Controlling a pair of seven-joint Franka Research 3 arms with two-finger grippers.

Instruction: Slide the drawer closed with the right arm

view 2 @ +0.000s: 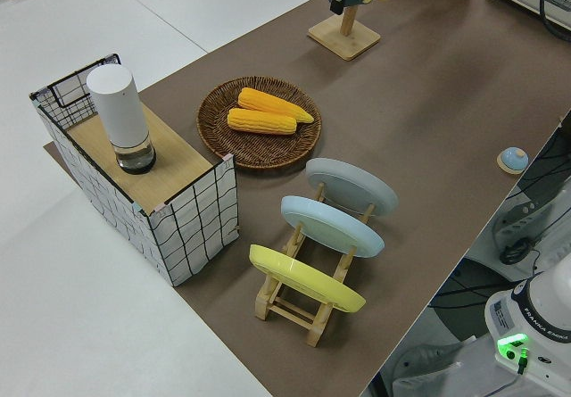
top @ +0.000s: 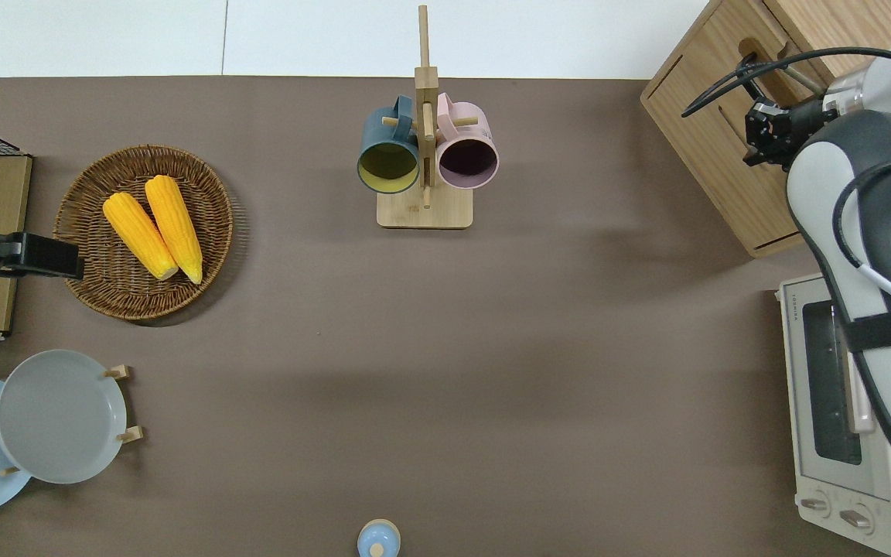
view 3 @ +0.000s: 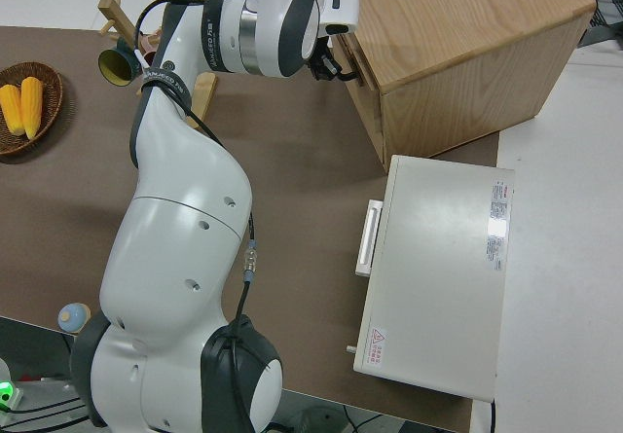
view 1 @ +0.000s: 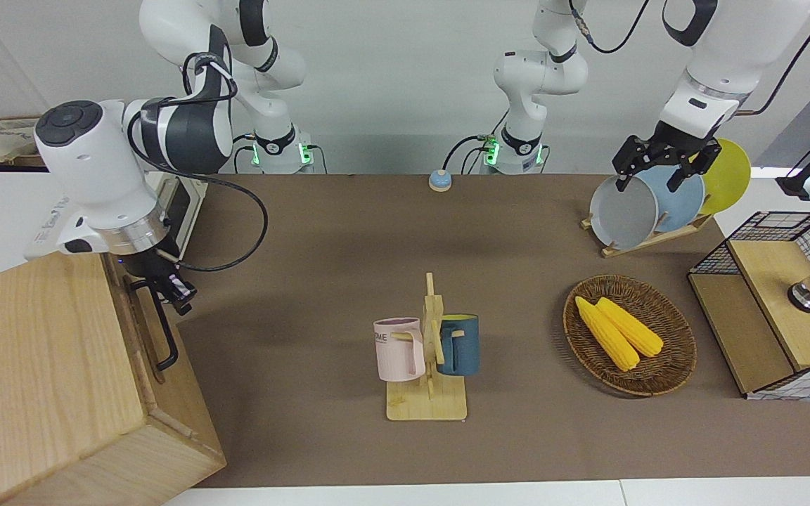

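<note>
Against the pale-wood cabinet [view 1: 46, 379], the drawer [view 1: 143, 330] looks nearly flush, so the right gripper [view 1: 166, 281], at the handle [view 1: 159, 327] end nearer the robots, fingers' state I cannot tell, should press squarely, gently, until seated.

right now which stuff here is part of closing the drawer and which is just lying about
Part of the job:
drawer, sitting flush in the cabinet
drawer handle
right gripper, at the handle's end nearer the robots

Just lying about:
toaster oven
mug rack
corn basket
plate rack
wire-mesh box
left arm, parked
</note>
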